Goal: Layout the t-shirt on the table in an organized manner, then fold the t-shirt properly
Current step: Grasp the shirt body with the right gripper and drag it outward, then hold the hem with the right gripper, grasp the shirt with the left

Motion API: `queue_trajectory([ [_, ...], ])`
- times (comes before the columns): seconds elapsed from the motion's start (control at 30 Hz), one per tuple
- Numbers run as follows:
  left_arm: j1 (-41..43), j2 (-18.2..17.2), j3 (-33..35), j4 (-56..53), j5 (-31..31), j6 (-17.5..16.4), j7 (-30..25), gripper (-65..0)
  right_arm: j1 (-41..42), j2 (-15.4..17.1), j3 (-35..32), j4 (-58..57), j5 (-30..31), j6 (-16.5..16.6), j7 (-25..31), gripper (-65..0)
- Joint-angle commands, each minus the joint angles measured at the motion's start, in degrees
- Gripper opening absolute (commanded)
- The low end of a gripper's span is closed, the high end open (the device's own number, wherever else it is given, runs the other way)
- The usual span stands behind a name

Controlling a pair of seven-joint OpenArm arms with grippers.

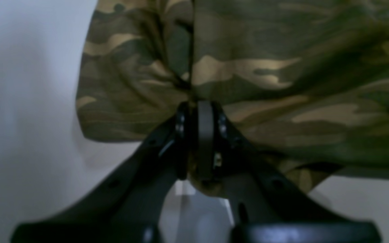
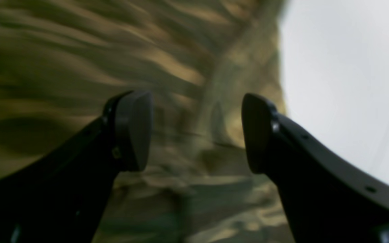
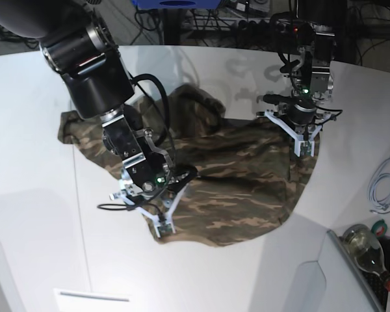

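The camouflage t-shirt (image 3: 240,175) lies rumpled and partly spread on the white table (image 3: 39,214), with one sleeve end out to the left. My left gripper (image 3: 303,148) is at the shirt's right edge. In the left wrist view it (image 1: 198,108) is shut on a pinched fold of the shirt (image 1: 265,67), over the table (image 1: 19,101). My right gripper (image 3: 162,226) is over the shirt's front left corner. In the right wrist view it (image 2: 196,131) is open and empty, close above the blurred cloth (image 2: 62,50), with the table (image 2: 343,67) to its right.
The table's straight edge runs slantwise past the shirt at the front right. Beyond it stand a bottle (image 3: 367,250) and a coiled white cable (image 3: 383,185). Dark cables and equipment (image 3: 234,19) line the back.
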Motion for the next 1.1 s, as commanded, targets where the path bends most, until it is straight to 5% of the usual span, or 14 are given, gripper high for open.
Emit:
queue_trajectory([
  [0.0, -0.21, -0.35, -0.01, 0.63, 0.24, 0.17, 0.91, -61.1, 2.21, -1.04, -0.18, -0.01, -0.27, -1.67, 3.13, -27.0],
  [0.67, -0.21, -0.35, -0.01, 0.63, 0.24, 0.17, 0.91, -61.1, 2.74, -1.13, -1.32, -4.5, -0.27, -3.26, 5.07, -28.5],
  [0.73, -0.21, -0.35, -0.01, 0.46, 0.24, 0.17, 0.91, -61.1, 2.74, -1.04, -1.32, -4.41, -0.27, -3.26, 5.07, -37.5],
  [0.83, -0.21, -0.44, -0.01, 0.28, 0.24, 0.17, 0.91, -61.1, 2.74, -0.95, -1.23, -4.58, -0.27, -3.08, 4.98, -64.4],
  [1.07, -0.39, -2.02, -0.01, 0.11, 0.59, 0.17, 0.91, -61.1, 1.95, 1.69, 1.23, 5.17, -0.27, -3.08, -2.85, -64.7],
])
